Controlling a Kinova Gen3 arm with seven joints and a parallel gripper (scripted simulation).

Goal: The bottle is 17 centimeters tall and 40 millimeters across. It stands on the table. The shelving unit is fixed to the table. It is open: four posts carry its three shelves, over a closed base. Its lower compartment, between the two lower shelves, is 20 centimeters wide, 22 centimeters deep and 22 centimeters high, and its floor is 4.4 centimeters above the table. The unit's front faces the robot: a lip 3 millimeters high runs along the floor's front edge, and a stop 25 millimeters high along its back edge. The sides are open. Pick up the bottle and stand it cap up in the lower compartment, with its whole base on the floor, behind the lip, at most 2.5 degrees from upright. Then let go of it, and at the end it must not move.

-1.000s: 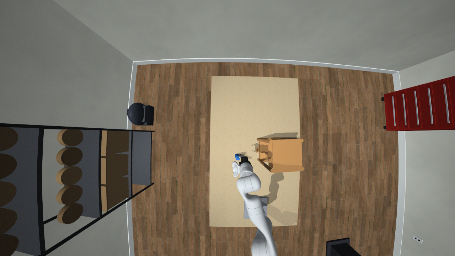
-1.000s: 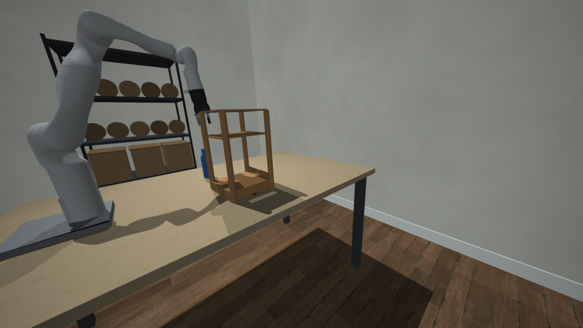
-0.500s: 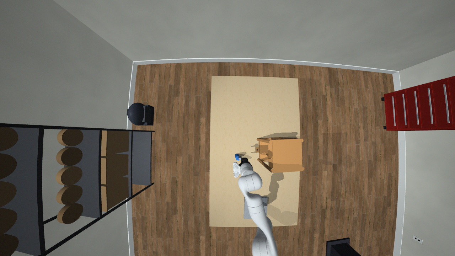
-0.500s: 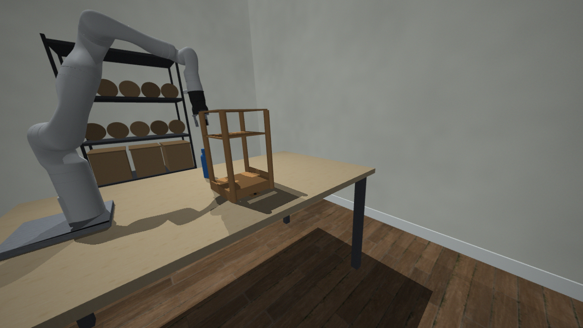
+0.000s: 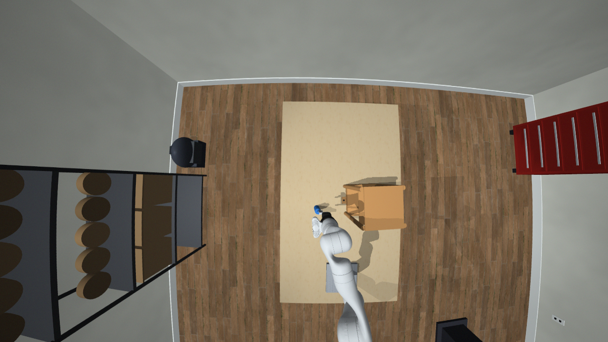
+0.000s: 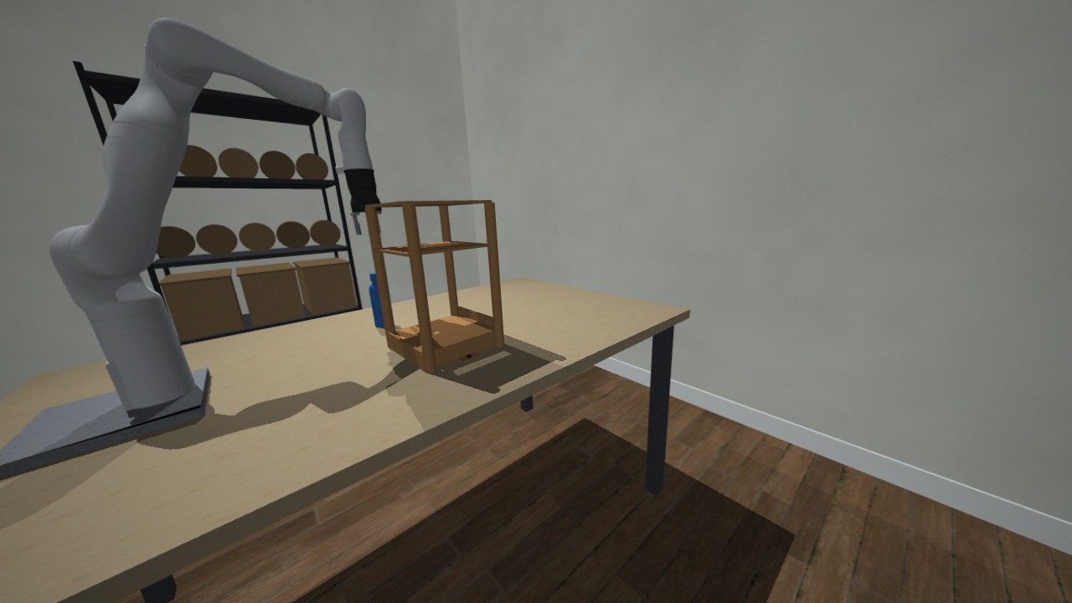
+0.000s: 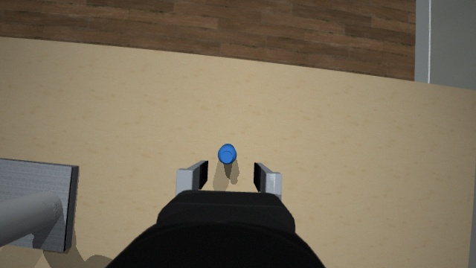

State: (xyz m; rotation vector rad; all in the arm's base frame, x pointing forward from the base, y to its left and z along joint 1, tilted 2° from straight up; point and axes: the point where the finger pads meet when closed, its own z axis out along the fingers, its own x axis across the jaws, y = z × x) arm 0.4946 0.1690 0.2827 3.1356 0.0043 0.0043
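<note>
your gripper (image 7: 228, 175) stands wide open and holds nothing, pointing straight down with its two grey fingers framing the lower middle of the wrist view. the blue bottle (image 7: 227, 153) shows cap-on just above the gap between them, upright on the table (image 7: 335, 149), so the line-up looks nearly right but the cap sits a touch beyond the fingertips rather than squarely between them. nudge forward until the cap is centred in the gap, then swing round and level the gripper to take the bottle from the side, high as you are above it. the fit looks roomy, but keep the wrist level or one finger could still clip and tip the bottle. close on the body below the cap, not on the cap itself.

in the exterior view the bottle (image 6: 374, 300) is half hidden at centre left behind the shelving unit (image 6: 491, 255), just beside its near post, and the gripper (image 6: 360, 222) hangs by the unit's top corner. mind that post on the way down and when you lift.

the table is pale wood, with the arm's grey base plate (image 6: 44, 438) at the lower left. around it lie a plank floor (image 6: 862, 539), grey walls, a black storage rack (image 6: 90, 82) in the upper left and, in the top view, a red cabinet (image 5: 561, 140) at the right edge.
</note>
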